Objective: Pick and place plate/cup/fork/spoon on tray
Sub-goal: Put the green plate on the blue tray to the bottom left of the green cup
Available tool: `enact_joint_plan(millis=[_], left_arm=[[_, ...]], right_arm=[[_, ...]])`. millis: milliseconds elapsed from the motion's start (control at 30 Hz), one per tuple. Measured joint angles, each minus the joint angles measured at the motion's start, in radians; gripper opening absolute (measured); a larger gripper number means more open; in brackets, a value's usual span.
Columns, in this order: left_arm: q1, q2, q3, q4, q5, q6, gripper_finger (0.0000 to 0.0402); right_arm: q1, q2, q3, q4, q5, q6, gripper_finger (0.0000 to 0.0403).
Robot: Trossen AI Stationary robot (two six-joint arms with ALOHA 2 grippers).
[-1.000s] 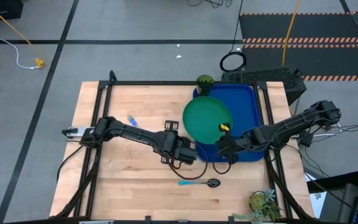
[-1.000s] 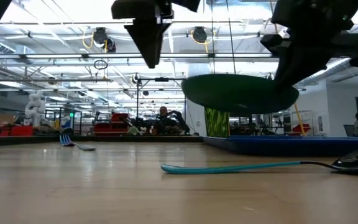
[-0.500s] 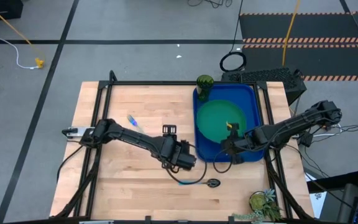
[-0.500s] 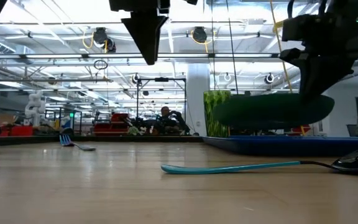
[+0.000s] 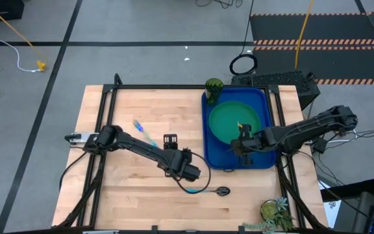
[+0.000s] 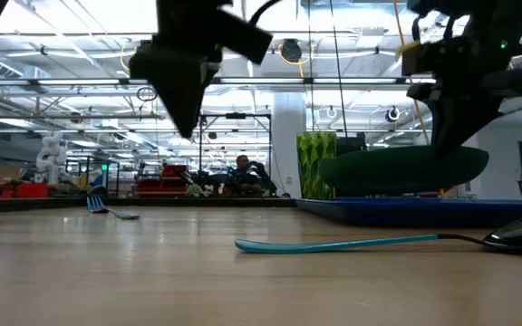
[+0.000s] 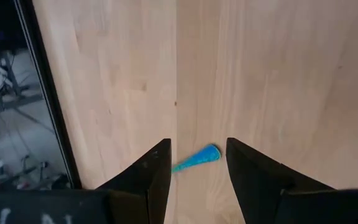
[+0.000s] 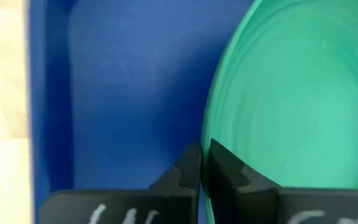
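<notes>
Right end effector (image 5: 241, 144) grips the plate (image 5: 234, 123) rim, just over the tray (image 5: 263, 97). Left end effector (image 5: 190, 174), fingers apart, hovers above the fork's handle.

Left gripper (image 7: 196, 163) agape — right gripper (image 8: 202, 163) clamped

Apart from cut-off white lettering on the grippers, no readable text, label, brand, number or sign can be made out in any view.

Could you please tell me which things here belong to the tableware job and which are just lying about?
Belonging to the job:
the plate, held by the right pincer over the tray
the cup
the fork, under the open left pincer
the spoon

Lying about:
the potted plant
</notes>
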Motion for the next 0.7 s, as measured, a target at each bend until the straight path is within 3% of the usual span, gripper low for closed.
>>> enact_joint_plan(millis=[267, 700], left_arm=[[-0.004, 0.000, -0.070, 0.089, -0.018, -0.033, 0.0157], [-0.004, 0.000, -0.072, 0.163, -0.022, 0.016, 0.0157]], right_arm=[[-0.062, 0.001, -0.071, 0.036, 0.000, -0.026, 0.0003], [-0.140, 0.001, -0.083, 0.102, 0.000, -0.079, 0.0004]])
